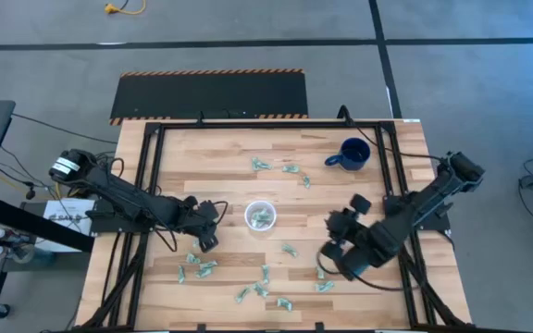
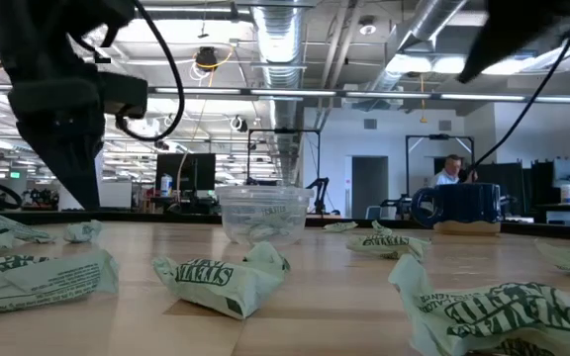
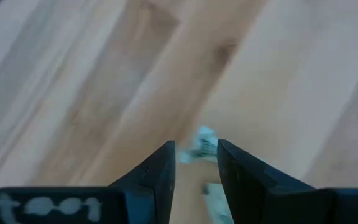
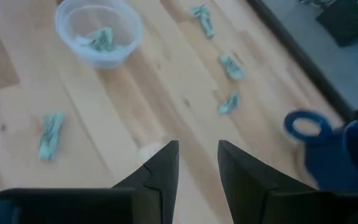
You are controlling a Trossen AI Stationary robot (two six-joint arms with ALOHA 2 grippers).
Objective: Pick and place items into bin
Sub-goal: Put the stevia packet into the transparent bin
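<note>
So from my remote seat, the clear plastic cup [image 1: 260, 216] sits about mid-table, between the two arms, with a couple of the green-and-white wrappers [image 1: 262, 218] already inside. The rest of the wrappers are scattered on the wooden table [image 1: 220, 157]: a few on the far side near the dark blue mug [image 1: 353, 154], one [image 1: 289, 249] just near of the cup, and a bigger bunch along the near edge [image 1: 259, 289].

My left claw [image 1: 205, 242] is low over the table, left of the cup and a bit nearer. Its wrist cam shows the fingers [image 3: 160, 177] parted by a narrow gap, nothing pinched, with a wrapper [image 3: 199, 146] lying on the wood just past the tips.

My right claw [image 1: 324, 261] hangs on the right side, nearer than the cup and well apart from it. Its fingers [image 4: 163, 165] also stand slightly apart and empty, and from its wrist cam I can see the cup [image 4: 98, 31] farther off with a wrapper in it, plus the mug [image 4: 337, 146] off to the side.

In the low view a person [image 2: 450, 170] shows in the room beyond the table.
</note>
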